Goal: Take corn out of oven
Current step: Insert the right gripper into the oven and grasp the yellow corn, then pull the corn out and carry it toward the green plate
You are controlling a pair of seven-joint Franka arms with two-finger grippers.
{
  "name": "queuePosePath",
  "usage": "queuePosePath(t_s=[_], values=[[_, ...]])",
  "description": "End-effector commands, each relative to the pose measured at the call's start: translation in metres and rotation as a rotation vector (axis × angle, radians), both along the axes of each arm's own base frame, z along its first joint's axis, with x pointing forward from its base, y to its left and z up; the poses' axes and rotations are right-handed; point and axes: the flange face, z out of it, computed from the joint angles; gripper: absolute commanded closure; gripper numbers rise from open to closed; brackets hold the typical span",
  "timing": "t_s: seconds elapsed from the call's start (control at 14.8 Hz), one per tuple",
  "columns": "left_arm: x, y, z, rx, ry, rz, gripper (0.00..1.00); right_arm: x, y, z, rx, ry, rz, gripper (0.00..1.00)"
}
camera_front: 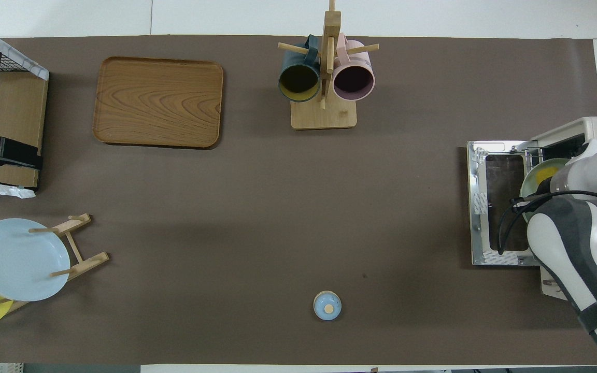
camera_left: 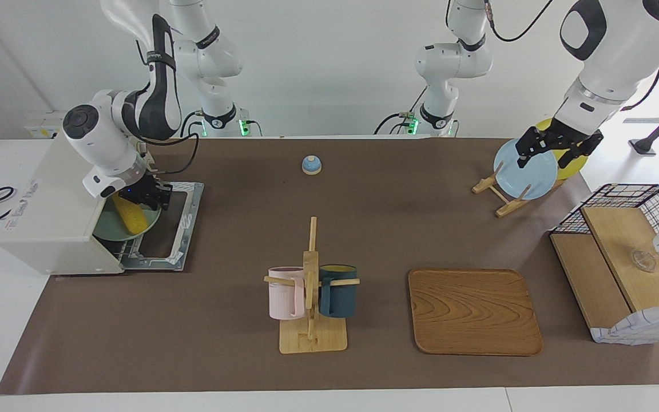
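Facing view, right gripper (camera_left: 147, 197): at the open oven (camera_left: 55, 214) mouth, fingers closing on the rim of a green plate (camera_left: 109, 229), on which the corn lies.
Facing view, left gripper (camera_left: 552, 146): waits open over the blue plate (camera_left: 530, 174).
Overhead view, corn (camera_front: 541, 176): partly hidden under the right arm.

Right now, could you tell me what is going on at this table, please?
The right gripper is at the mouth of the open toaster oven, down on the rim of a green plate, on which the corn cob lies, on the oven's rack. The corn has not come out. The left gripper waits, open, over the plate rack with its blue plate.
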Motion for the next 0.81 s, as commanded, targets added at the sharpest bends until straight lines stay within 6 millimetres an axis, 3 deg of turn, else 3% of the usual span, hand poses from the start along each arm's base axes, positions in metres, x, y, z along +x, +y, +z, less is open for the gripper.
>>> queuePosePath(t_s=[0.0,0.14,0.27,0.54,0.68,0.74], values=[[-0.004,0.003,0.003,0.009,-0.002,-0.001,0.00,0.006,0.033,0.010,-0.075,0.014,0.126,1.00],[-0.004,0.003,0.003,0.009,-0.002,-0.001,0.00,0.024,0.071,0.031,-0.090,0.029,0.163,1.00],[-0.004,0.003,0.003,0.009,-0.002,-0.001,0.00,0.032,0.132,0.051,-0.119,0.017,0.114,1.00],[-0.004,0.003,0.003,0.009,-0.002,-0.001,0.00,0.042,0.287,0.083,-0.150,-0.006,0.015,1.00],[-0.004,0.003,0.003,0.009,-0.002,-0.001,0.00,0.047,0.340,0.078,-0.093,-0.002,-0.082,1.00],[-0.004,0.001,0.003,0.009,-0.002,-0.004,0.00,0.039,0.380,0.063,-0.093,-0.005,-0.097,1.00]])
